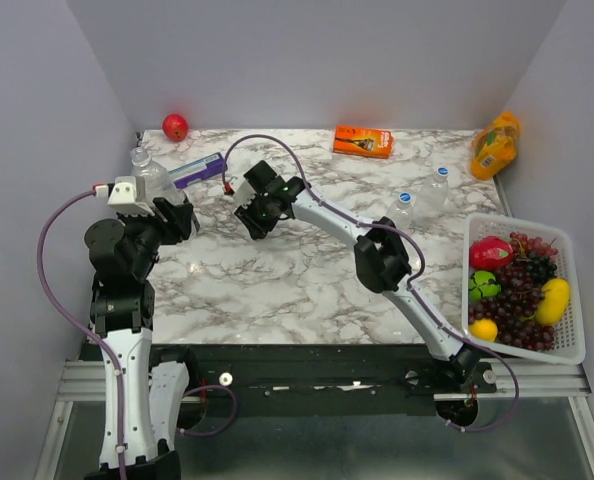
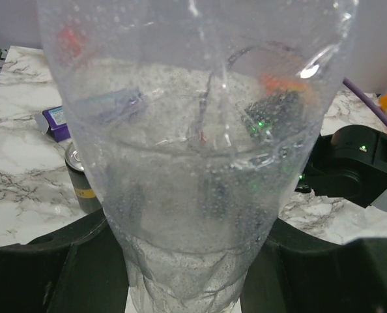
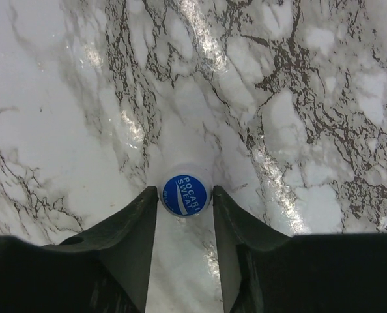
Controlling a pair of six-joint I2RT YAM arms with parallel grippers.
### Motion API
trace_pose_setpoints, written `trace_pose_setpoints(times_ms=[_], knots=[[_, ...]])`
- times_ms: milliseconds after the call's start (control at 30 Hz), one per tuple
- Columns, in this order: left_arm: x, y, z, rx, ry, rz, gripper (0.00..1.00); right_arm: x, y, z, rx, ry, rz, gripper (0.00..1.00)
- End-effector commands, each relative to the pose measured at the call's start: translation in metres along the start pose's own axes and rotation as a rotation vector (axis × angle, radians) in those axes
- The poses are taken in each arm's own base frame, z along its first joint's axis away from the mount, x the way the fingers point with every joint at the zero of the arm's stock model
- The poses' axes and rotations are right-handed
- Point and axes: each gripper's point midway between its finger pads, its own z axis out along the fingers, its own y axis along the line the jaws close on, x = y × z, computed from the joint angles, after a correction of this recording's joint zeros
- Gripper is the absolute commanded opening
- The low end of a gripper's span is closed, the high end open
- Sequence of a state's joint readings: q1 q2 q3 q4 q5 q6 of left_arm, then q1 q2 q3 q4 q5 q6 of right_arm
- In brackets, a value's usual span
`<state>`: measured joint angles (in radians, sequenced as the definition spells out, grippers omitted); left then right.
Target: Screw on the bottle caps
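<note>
My left gripper (image 1: 163, 207) is shut on a clear bottle (image 1: 147, 172) and holds it upright at the table's left side. In the left wrist view the bottle (image 2: 200, 150) fills the frame between my dark fingers (image 2: 63, 267). My right gripper (image 1: 251, 214) points down at the table's middle left. Its fingertips (image 3: 148, 202) are closing on both sides of a blue bottle cap (image 3: 185, 194) printed POCARI SWEAT, right at the marble. Two more clear bottles (image 1: 404, 210) (image 1: 434, 190) with blue caps on stand at the right.
A dark drink can (image 2: 80, 179) and a purple box (image 1: 199, 170) sit behind the held bottle. A red apple (image 1: 175, 126), an orange carton (image 1: 363, 140) and an orange pouch (image 1: 495, 145) line the back. A white fruit basket (image 1: 574, 300) stands at the right.
</note>
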<state>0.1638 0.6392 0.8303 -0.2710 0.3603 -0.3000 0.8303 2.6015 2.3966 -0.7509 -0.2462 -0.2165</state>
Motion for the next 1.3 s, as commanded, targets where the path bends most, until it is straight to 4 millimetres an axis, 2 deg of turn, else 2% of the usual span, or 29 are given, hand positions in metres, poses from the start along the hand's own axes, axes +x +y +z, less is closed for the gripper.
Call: trace_pose_setpoints(times_ms=[0, 133, 200, 300, 367, 400, 433, 500, 533, 600, 633, 667, 700, 733, 767, 800, 833, 867, 900, 967, 1000, 1033, 1067, 1100, 1133, 1200, 1267], knots=[[0.002, -0.005, -0.003, 0.031, -0.01, 0.009, 0.09, -0.004, 0.0, 0.009, 0.011, -0.013, 0.028, 0.43], [0.005, -0.005, -0.003, 0.035, -0.007, 0.01, 0.09, 0.001, 0.002, 0.008, 0.001, 0.004, 0.021, 0.36], [0.006, -0.004, -0.003, 0.036, -0.01, 0.006, 0.09, 0.012, 0.005, 0.009, -0.011, 0.035, 0.018, 0.31], [0.006, -0.004, -0.001, 0.041, -0.016, 0.0, 0.09, 0.033, 0.011, 0.009, -0.027, 0.096, 0.019, 0.3], [0.005, -0.006, 0.0, 0.05, -0.019, -0.002, 0.09, 0.034, 0.011, 0.002, -0.021, 0.105, 0.016, 0.29], [0.005, -0.006, 0.001, 0.052, -0.017, -0.004, 0.09, 0.042, 0.009, 0.002, -0.005, 0.132, 0.017, 0.29], [0.005, -0.007, 0.001, 0.06, -0.018, -0.001, 0.09, 0.038, 0.008, -0.009, 0.004, 0.126, 0.01, 0.29], [0.006, -0.01, 0.002, 0.082, -0.021, 0.003, 0.09, 0.046, 0.008, -0.019, 0.008, 0.146, -0.01, 0.29], [0.008, -0.016, 0.002, 0.119, -0.012, 0.012, 0.09, 0.062, 0.008, -0.023, 0.002, 0.184, 0.0, 0.29], [0.013, -0.023, 0.004, 0.184, 0.001, 0.044, 0.1, 0.059, 0.009, -0.048, -0.011, 0.17, 0.004, 0.29], [0.015, -0.025, 0.005, 0.202, 0.007, 0.05, 0.1, 0.08, 0.006, -0.053, -0.019, 0.217, 0.029, 0.29], [0.017, -0.028, 0.007, 0.229, 0.009, 0.057, 0.1, 0.085, 0.006, -0.06, -0.025, 0.225, 0.032, 0.29], [0.022, -0.029, 0.008, 0.244, 0.022, 0.057, 0.1, 0.083, 0.01, -0.079, -0.037, 0.21, 0.012, 0.29], [0.023, -0.032, 0.009, 0.264, 0.023, 0.065, 0.1, 0.091, 0.012, -0.086, -0.041, 0.224, -0.007, 0.29], [0.024, -0.037, 0.01, 0.298, 0.026, 0.072, 0.1, 0.12, 0.019, -0.09, -0.064, 0.282, -0.035, 0.3], [0.027, -0.039, 0.011, 0.315, 0.032, 0.076, 0.1, 0.117, 0.027, -0.106, -0.085, 0.253, -0.058, 0.3], [0.031, -0.043, 0.013, 0.341, 0.048, 0.071, 0.1, 0.121, 0.03, -0.111, -0.093, 0.24, -0.078, 0.3], [0.03, -0.047, 0.014, 0.361, 0.046, 0.072, 0.1, 0.153, 0.039, -0.111, -0.124, 0.297, -0.078, 0.31], [0.031, -0.052, 0.014, 0.385, 0.056, 0.06, 0.1, 0.15, 0.044, -0.122, -0.13, 0.265, -0.093, 0.31], [0.035, -0.06, 0.017, 0.424, 0.074, 0.048, 0.1, 0.163, 0.049, -0.123, -0.142, 0.258, -0.124, 0.32], [0.035, -0.065, 0.017, 0.445, 0.082, 0.045, 0.1, 0.185, 0.055, -0.123, -0.161, 0.286, -0.124, 0.33], [0.037, -0.067, 0.018, 0.454, 0.092, 0.04, 0.1, 0.181, 0.055, -0.125, -0.151, 0.246, -0.15, 0.33], [0.04, -0.074, 0.018, 0.478, 0.102, 0.04, 0.1, 0.185, 0.054, -0.125, -0.151, 0.239, -0.181, 0.34], [0.042, -0.076, 0.019, 0.486, 0.108, 0.043, 0.1, 0.198, 0.059, -0.125, -0.165, 0.252, -0.187, 0.4], [0.044, -0.078, 0.02, 0.49, 0.112, 0.047, 0.1, 0.194, 0.058, -0.126, -0.159, 0.22, -0.21, 0.45], [0.05, -0.083, 0.02, 0.508, 0.128, 0.049, 0.11, 0.199, 0.058, -0.126, -0.165, 0.206, -0.272, 0.58], [0.056, -0.092, 0.02, 0.544, 0.144, 0.062, 0.13, 0.197, 0.054, -0.129, -0.146, 0.182, -0.346, 0.64]])
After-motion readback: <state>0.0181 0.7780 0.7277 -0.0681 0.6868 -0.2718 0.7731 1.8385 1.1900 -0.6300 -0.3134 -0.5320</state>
